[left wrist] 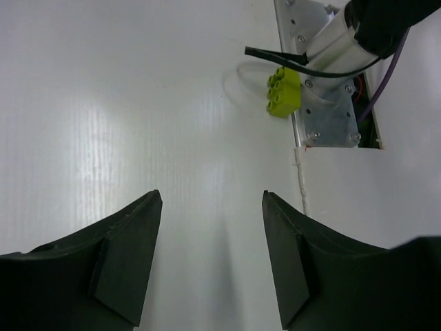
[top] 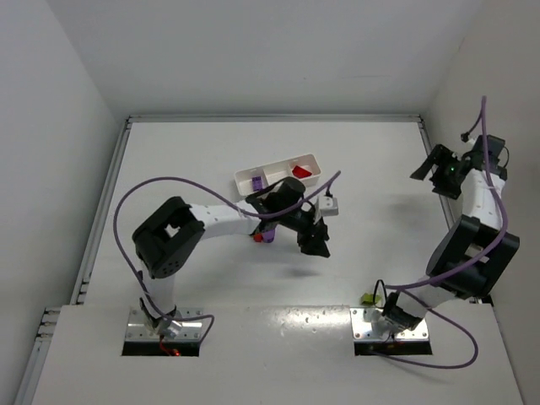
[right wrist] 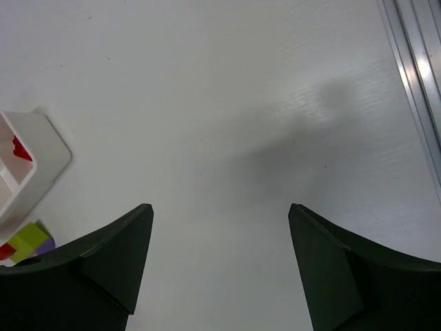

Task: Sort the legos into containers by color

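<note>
Left hand (left wrist: 210,200) and right hand (right wrist: 220,210) spread, empty, with a yellow-green lego (left wrist: 284,92) just beside the right arm's base plate (left wrist: 331,124).

The table (top: 194,152) was plain white, and the tray (top: 277,174) was the same white. The tray held one red lego (top: 301,171) and one purple lego (top: 256,181). A loose red brick (top: 258,238) and a loose purple brick (top: 268,237) lay on the table. The brick by the right arm's base (left wrist: 283,91) was yellow-green. Both arms had white links and black joints. The left gripper (left wrist: 211,200) and right gripper (right wrist: 220,210) were black. The cables (left wrist: 382,78) were purple, unpatterned.
</note>
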Robot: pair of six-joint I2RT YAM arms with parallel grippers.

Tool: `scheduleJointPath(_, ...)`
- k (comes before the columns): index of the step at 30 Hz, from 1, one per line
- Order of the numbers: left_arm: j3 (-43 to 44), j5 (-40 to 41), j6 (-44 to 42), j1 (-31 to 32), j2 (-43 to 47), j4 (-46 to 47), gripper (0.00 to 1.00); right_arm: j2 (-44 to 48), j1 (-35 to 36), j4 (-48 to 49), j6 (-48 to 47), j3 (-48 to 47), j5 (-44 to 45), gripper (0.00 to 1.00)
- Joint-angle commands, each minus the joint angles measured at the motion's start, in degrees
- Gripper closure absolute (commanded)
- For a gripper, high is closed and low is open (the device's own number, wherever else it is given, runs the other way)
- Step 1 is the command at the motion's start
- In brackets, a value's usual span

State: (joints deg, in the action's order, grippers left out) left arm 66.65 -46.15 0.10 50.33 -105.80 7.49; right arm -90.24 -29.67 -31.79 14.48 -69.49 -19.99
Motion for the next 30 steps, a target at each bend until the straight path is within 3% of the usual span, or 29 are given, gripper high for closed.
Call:
scheduleJointPath(1,3.1,-0.8,-3.8,3.0,-4.2,5.3,0.35,6.1,-2.1,-3.1,-0.2,-0.9,-4.4,0.20)
scheduleJointPath(7,1.6,1.6,-6.3,11.2,-7.8,11.8,0.38,6.1,-6.3,-6.0,-0.7,-3.1,-10.7,0.20)
scheduleJointPath(15,-0.3,5.0,-0.3,19.3,-11.6,22.9,0.40,6.7,-9.8,-10.0,-4.0,-5.3,-14.6,0.20)
scheduleJointPath(30,5.4,14.2,3.9,22.3,-19.0,26.4,0.40,8.5,-16.0,-16.0,-6.8,-7.6,-23.2,0.20)
